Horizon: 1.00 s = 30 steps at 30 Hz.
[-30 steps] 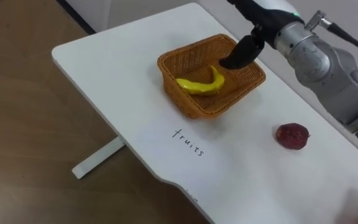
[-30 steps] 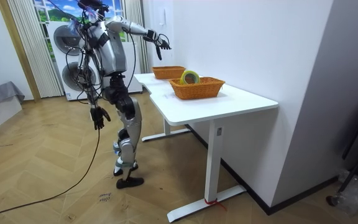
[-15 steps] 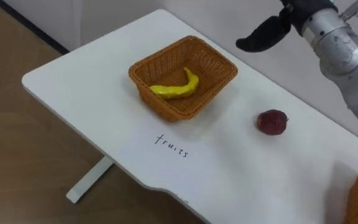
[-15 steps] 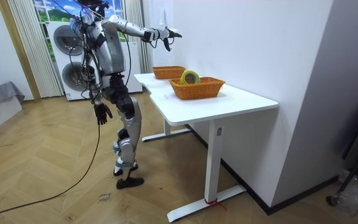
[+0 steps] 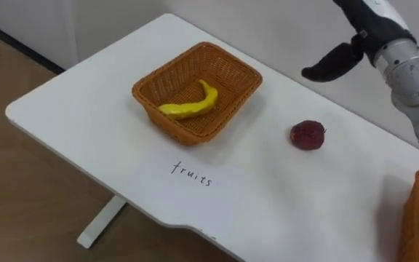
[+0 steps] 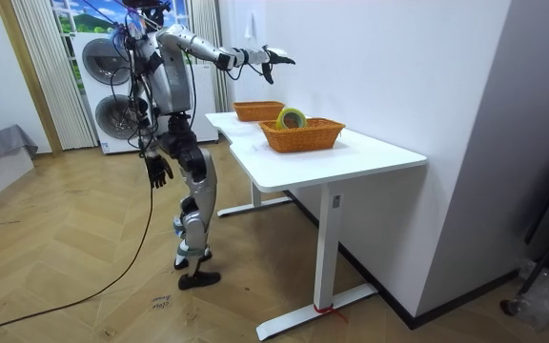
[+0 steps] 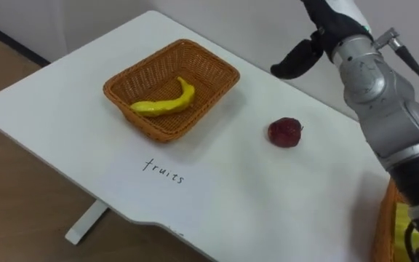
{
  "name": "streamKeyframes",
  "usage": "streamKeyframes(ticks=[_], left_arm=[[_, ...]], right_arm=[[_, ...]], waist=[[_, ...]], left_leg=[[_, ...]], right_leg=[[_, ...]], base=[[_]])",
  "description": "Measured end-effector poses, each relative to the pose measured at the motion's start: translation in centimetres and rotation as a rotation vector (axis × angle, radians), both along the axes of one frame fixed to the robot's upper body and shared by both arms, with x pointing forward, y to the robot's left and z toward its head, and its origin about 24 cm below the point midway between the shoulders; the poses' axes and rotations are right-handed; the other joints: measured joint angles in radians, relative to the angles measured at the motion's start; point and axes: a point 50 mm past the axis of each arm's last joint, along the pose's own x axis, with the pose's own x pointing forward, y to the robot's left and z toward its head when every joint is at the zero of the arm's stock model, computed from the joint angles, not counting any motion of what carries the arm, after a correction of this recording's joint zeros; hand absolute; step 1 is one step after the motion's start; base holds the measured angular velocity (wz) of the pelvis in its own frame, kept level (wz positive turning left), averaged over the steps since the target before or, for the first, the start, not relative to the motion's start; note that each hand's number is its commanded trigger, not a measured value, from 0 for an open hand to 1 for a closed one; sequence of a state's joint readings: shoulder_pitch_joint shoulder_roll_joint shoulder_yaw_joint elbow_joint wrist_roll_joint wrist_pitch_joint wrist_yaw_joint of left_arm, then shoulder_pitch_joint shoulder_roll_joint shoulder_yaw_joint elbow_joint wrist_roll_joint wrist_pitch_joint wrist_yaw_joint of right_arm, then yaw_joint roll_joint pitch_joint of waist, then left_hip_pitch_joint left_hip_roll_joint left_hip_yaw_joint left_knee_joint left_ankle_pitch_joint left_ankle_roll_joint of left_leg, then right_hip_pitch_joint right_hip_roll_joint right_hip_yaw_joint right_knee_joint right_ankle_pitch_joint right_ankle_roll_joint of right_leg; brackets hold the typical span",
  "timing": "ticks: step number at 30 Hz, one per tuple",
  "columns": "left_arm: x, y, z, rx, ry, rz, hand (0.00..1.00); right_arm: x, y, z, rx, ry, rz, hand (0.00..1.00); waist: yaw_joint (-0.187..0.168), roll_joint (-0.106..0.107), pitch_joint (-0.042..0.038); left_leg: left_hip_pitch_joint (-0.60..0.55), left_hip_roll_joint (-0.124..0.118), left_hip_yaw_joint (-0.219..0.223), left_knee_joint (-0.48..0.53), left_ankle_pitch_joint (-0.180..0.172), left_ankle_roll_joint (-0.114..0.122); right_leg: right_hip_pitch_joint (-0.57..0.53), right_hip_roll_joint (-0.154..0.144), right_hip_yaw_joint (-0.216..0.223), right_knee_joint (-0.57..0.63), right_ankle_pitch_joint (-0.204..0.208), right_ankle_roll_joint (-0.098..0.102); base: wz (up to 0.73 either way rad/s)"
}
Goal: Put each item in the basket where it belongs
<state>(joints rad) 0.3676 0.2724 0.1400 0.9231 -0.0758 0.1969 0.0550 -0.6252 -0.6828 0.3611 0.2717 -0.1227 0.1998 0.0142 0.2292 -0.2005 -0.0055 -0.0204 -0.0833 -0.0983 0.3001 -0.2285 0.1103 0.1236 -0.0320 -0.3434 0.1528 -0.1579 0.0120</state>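
Currently banana (image 5: 189,106) sits sorted in fruit basket (image 5: 224,109); right hand (image 5: 333,62) hovers empty, fingers loose, well higher than red fruit (image 5: 308,135), likely next pick.

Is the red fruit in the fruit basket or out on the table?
Out: the red fruit lies on the white table, right of the fruit basket and apart from it. Inside lies a banana.

A rough, woven wicker basket (image 5: 231,113) sits on a smooth, matt white table top (image 5: 86,102). Inside the basket, the banana (image 5: 188,107) has smooth yellow skin with a faint sheen. Right of the basket, the dark red fruit (image 5: 308,135) looks dull and slightly bumpy.
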Motion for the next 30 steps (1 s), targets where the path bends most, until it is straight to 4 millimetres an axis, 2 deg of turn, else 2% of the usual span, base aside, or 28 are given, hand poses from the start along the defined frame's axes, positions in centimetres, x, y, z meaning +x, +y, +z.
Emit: streamKeyframes(ticks=[7, 11, 16, 18, 21, 30], left_arm=[[0.4, -0.5, -0.2, -0.024, -0.011, -0.019, 0.00], [1.4, 0.1, 0.2, -0.017, -0.035, -0.056, 0.00], [1.8, 0.4, 0.3, -0.008, -0.040, -0.064, 0.00], [2.2, 0.7, 0.4, -0.002, -0.051, -0.070, 0.00], [2.2, 0.6, 0.4, -0.009, -0.048, -0.069, 0.00], [2.4, 0.4, 0.3, -0.019, -0.042, -0.079, 0.00]], right_arm=[[-0.2, -0.9, -1.7, -0.003, 0.070, -0.027, 0.00], [-0.1, -1.7, -3.1, -0.004, 0.138, -0.069, 0.00], [-0.2, -1.4, -4.1, -0.025, 0.180, -0.060, 0.00], [-0.2, -1.9, -5.0, -0.028, 0.227, -0.076, 0.00], [-0.3, -2.4, -6.0, -0.037, 0.281, -0.094, 0.00], [-0.8, -3.7, -8.5, -0.007, 0.395, -0.164, 0.00]], waist=[[0.004, -0.001, 0.0016], [0.025, -0.022, 0.0123], [0.040, -0.036, 0.0157], [0.057, -0.045, 0.0204], [0.076, -0.047, 0.0214], [0.102, -0.047, 0.0227]], left_leg=[[-0.003, 0.001, -0.001, 0.003, 0.000, -0.001], [-0.003, 0.002, 0.000, 0.000, 0.001, -0.003], [-0.005, 0.002, 0.001, -0.002, 0.001, -0.002], [-0.006, 0.002, -0.001, -0.001, 0.001, -0.002], [-0.009, 0.001, -0.006, 0.000, 0.001, -0.002], [-0.038, -0.001, -0.015, 0.003, 0.001, -0.002]], right_leg=[[-0.002, 0.000, -0.004, 0.001, 0.000, 0.000], [-0.004, 0.001, -0.005, 0.000, 0.000, 0.000], [-0.012, 0.001, -0.006, 0.000, 0.000, 0.000], [-0.011, 0.002, -0.007, 0.000, 0.000, 0.000], [-0.013, 0.001, -0.010, 0.000, 0.000, 0.000], [-0.033, 0.001, -0.017, 0.000, 0.000, 0.000]], base=[[0.00], [0.00], [0.00], [0.02], [0.05], [0.04]])
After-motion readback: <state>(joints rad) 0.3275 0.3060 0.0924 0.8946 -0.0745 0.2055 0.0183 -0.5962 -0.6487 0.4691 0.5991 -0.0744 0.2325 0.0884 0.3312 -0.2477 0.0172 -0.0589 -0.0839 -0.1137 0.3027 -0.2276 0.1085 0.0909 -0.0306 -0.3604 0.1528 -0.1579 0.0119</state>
